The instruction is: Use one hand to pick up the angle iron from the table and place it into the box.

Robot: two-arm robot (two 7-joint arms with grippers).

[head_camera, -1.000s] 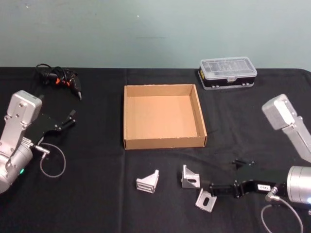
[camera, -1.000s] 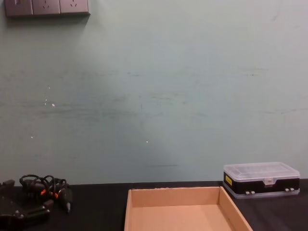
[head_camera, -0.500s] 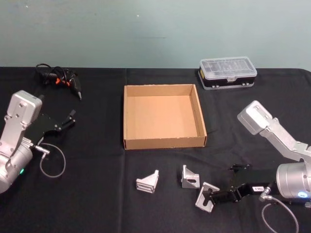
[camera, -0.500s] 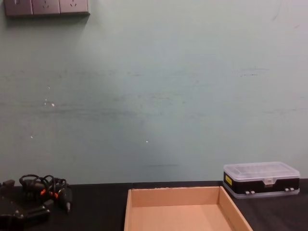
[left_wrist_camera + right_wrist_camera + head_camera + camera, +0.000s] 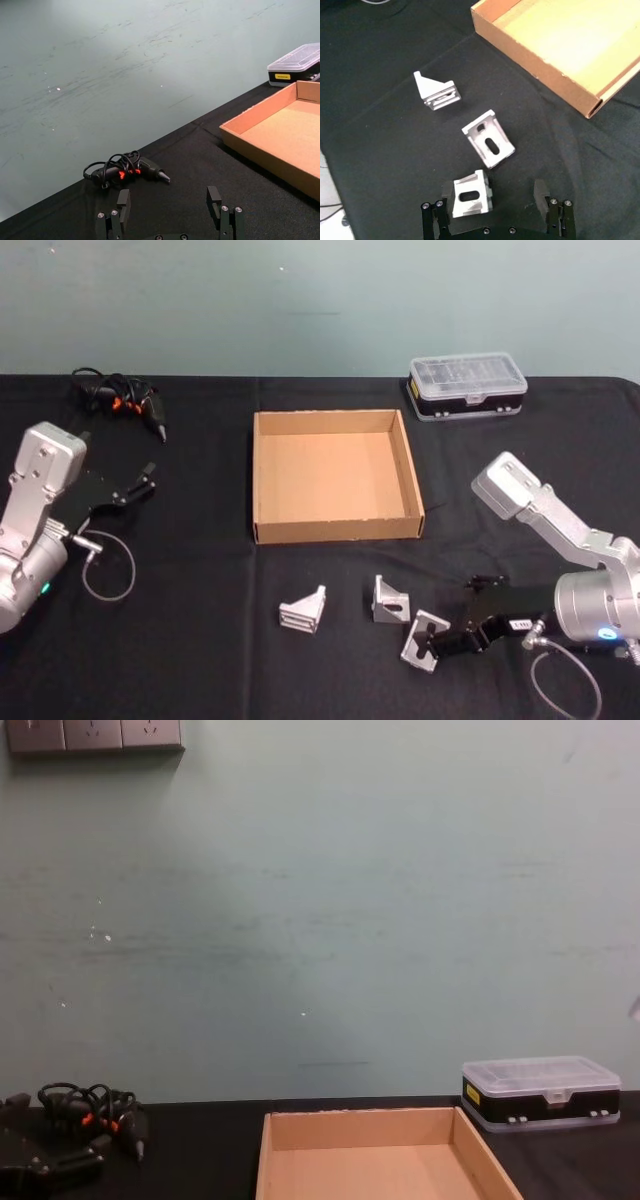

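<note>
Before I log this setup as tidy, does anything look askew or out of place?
Nothing damaged or spilled. Three angle irons lie loose at different angles before the empty box; the right gripper, open, straddles the nearest one. Left gripper idles at the left.

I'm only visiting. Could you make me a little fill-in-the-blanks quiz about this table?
1. The box is ___.
2. ___ angle irons lie on the table.
3. The right pincer is ___, with one angle iron between its fingers.
4. The left pincer, parked at the left, holds ___.
Missing words: empty, three, open, nothing.
</note>
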